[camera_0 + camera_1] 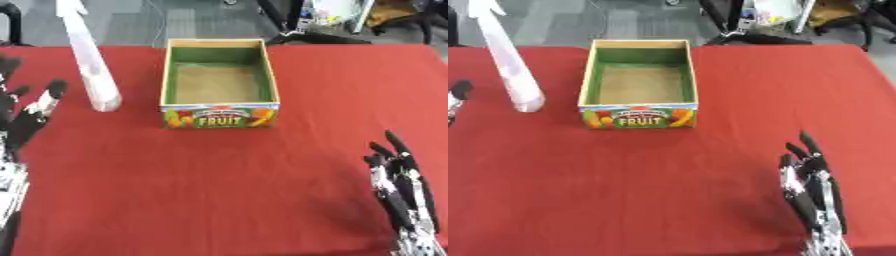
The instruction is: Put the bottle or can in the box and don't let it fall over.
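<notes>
Bottle (94,70) beside box (220,84) — apart.

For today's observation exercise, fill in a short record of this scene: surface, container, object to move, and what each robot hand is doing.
surface: red tablecloth
container: open FRUIT box, nothing visible inside
object: tall clear bottle, upright on the cloth, left of the box, apart from it
left hand: open, fingers up, near the bottle, not touching
right hand: open, idle at the lower right
</notes>
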Motion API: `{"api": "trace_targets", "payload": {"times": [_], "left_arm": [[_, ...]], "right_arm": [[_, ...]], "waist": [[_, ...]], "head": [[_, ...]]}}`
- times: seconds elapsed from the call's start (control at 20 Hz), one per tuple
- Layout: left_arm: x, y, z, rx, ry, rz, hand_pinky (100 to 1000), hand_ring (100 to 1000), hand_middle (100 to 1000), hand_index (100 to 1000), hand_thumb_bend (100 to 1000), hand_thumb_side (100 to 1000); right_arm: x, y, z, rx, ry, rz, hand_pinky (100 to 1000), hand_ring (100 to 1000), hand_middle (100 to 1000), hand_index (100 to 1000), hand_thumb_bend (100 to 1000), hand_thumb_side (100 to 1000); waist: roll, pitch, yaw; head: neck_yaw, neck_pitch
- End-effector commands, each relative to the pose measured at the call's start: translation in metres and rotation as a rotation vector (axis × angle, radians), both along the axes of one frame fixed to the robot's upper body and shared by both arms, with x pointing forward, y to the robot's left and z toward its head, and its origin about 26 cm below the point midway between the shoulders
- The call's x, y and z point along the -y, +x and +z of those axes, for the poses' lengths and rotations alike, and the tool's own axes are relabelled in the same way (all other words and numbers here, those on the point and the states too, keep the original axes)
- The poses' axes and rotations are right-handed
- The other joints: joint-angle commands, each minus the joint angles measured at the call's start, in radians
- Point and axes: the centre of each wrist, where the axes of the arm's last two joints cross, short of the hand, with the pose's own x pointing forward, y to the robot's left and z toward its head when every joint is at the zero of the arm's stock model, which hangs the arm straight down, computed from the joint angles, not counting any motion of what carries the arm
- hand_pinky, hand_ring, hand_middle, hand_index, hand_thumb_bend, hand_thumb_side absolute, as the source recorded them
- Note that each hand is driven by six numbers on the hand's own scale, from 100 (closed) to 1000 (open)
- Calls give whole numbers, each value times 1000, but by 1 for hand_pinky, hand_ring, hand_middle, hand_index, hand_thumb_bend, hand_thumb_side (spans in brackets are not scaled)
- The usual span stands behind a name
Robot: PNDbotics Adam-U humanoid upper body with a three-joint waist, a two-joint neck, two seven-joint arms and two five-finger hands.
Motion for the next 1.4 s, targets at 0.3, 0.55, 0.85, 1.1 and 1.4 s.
{"api": "trace_targets", "payload": {"times": [0.3,0.55,0.85,1.1,1.4], "left_arm": [[-37,41,5,-65,-50,35,861,1000,1000,865,841,521],[-41,58,6,-66,-86,-38,861,1000,1000,870,858,528],[-38,72,7,-80,-84,-94,857,1000,1000,871,864,527],[-39,79,8,-110,-56,-97,853,1000,997,871,867,523],[-40,87,11,-122,-28,-65,848,1000,992,870,879,521]], "right_arm": [[3,2,7,17,-26,13,792,897,1000,952,100,470],[1,3,8,20,-23,23,792,897,1000,952,100,470],[-2,4,9,24,-21,37,793,897,1000,952,100,470],[-3,6,11,27,-20,47,793,897,1000,952,100,470],[-6,7,12,32,-21,60,793,897,1000,952,100,470]], "waist": [[-1,-17,-16],[-5,-13,-29],[-9,-8,-44],[-7,-2,-54],[-7,4,-69]], "head": [[0,-12],[2,-16],[7,-18],[10,-22],[14,-28]]}}
